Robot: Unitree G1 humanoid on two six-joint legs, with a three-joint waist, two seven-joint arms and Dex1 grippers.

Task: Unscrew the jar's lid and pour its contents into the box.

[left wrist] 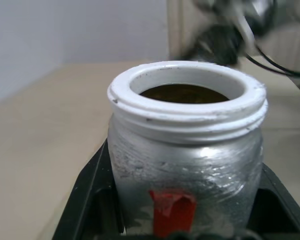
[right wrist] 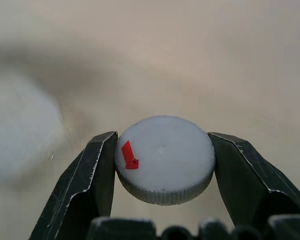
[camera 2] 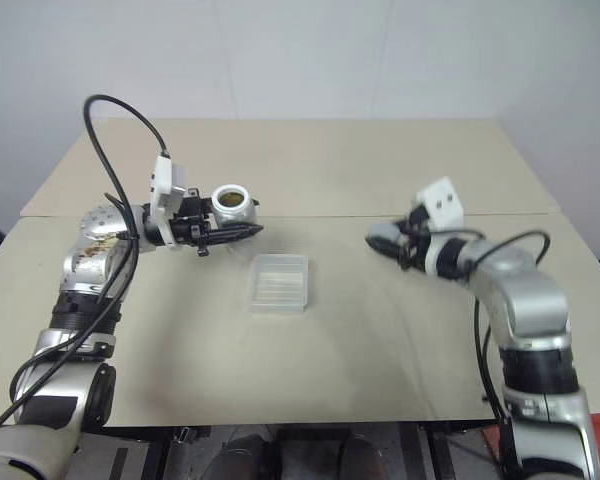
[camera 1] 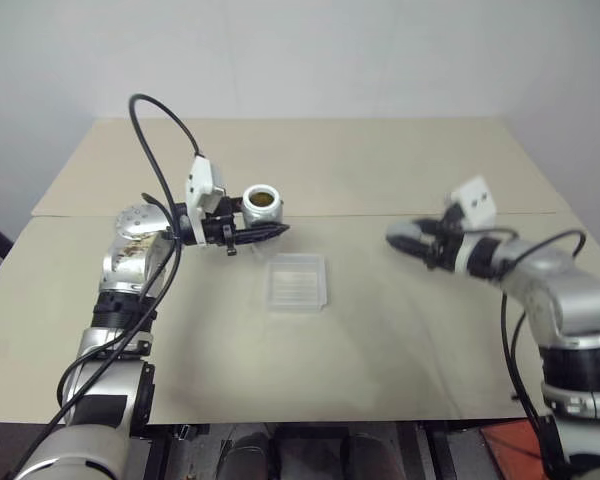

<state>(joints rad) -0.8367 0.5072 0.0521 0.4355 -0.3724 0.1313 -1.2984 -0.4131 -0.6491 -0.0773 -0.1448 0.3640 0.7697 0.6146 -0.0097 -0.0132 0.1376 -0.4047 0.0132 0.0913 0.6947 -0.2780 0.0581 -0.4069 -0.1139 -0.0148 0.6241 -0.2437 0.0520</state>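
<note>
Jar pinched in left gripper, lid in right gripper, box between.

- We think this is a lab or test room.
- We see a bare beige table and a plain white wall.

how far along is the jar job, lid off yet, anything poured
Done: the lid is off, gripped in the right gripper, away from the jar. In hand: the left gripper holds the open jar upright, brown contents inside. Left: pouring; the box looks empty.
</note>
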